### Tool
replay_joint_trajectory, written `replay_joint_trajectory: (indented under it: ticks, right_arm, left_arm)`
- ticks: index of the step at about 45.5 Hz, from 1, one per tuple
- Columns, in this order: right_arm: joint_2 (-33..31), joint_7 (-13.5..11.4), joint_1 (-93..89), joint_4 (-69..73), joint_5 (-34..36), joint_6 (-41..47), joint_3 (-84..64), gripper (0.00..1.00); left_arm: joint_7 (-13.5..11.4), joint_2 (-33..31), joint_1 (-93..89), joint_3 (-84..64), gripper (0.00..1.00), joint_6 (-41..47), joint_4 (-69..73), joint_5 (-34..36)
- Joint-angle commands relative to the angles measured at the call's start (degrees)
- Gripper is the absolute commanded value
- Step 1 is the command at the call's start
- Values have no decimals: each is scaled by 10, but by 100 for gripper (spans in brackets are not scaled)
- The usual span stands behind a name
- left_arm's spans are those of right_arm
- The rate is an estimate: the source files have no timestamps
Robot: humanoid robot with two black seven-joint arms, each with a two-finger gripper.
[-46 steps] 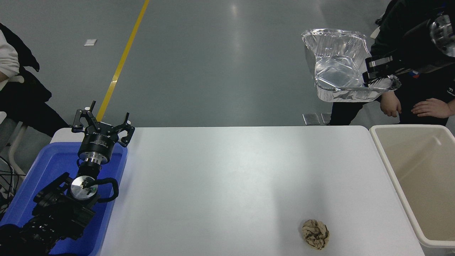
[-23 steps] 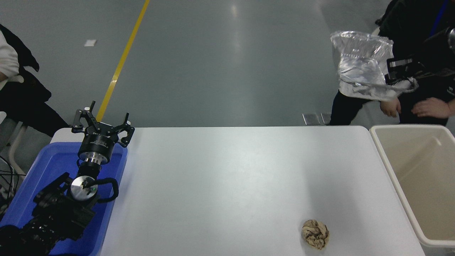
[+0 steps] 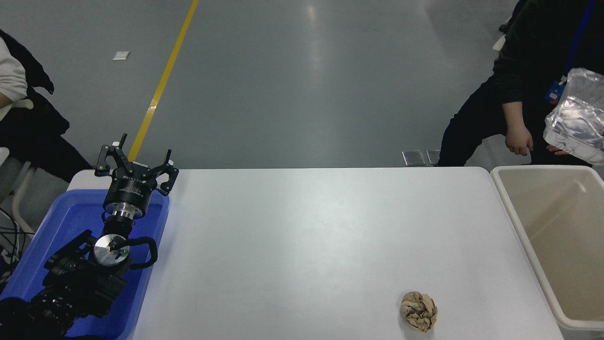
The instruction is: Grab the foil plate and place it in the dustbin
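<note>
One foil plate (image 3: 576, 117), one dustbin (image 3: 557, 236), one blue tub (image 3: 61, 222), one paper ball (image 3: 419, 310), two people at the far side. White table (image 3: 321, 236) on a grey floor w/ a yellow line (image 3: 163, 80). Plate hangs tilted at the right edge, above the dustbin's far rim, partly cut off by the frame. Right gripper isn't visible, but it holds the plate. Left gripper (image 3: 137, 158) sits parked over the blue tub, fingers spread, well apart from the plate.
</note>
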Motion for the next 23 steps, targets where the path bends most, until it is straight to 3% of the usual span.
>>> replay_joint_trajectory:
  ticks: [1,9,23]
  right_arm:
    - [23,-4,-170,-94,88,-64,73,0]
    - [55,-25,-215,-120,157,-123,74,0]
    - [108,-38,-276,-124,172,-207,98,0]
  left_arm:
    - [0,1,0,0,99,0,0,-1]
    - [1,0,0,0,99,0,0,0]
    - [1,0,0,0,99,0,0,0]
